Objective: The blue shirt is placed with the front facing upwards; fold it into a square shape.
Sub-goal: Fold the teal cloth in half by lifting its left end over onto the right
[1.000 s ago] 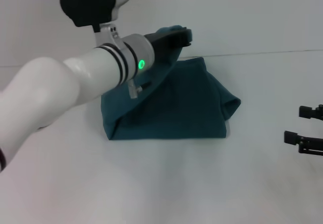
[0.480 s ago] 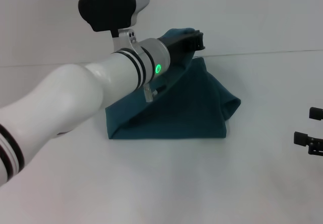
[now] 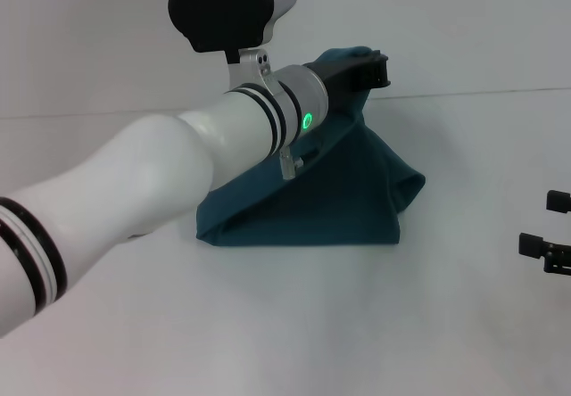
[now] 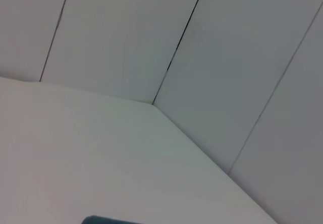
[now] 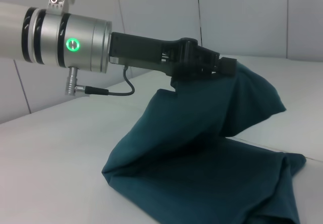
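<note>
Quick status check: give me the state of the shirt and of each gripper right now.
blue shirt: partly folded, one edge lifted off the table, the rest lying on it.
left gripper: raised above the table, shut on the shirt's lifted edge.
right gripper: at the table's right edge, apart from the shirt, open and holding nothing.
</note>
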You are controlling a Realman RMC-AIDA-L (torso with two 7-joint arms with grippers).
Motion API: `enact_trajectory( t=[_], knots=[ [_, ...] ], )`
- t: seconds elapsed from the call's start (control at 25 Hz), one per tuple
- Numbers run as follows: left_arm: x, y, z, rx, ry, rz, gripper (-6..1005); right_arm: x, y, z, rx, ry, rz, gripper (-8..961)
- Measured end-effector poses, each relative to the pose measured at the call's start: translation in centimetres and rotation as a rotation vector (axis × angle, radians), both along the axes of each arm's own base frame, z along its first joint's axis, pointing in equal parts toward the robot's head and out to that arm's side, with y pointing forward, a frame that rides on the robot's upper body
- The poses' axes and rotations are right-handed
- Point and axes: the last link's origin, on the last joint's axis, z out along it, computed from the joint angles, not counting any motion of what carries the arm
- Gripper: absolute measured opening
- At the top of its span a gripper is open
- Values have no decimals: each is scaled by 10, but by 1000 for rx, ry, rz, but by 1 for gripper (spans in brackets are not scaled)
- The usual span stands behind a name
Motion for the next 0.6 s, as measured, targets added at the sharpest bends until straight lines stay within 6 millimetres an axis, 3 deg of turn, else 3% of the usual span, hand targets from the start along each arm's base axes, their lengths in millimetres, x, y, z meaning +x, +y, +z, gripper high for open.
enact_trajectory(
  t=[0.6],
  knots=[
    [-21, 3, -3, 7, -28, 96, 57, -10, 11, -5, -10, 17, 12, 927]
  ],
)
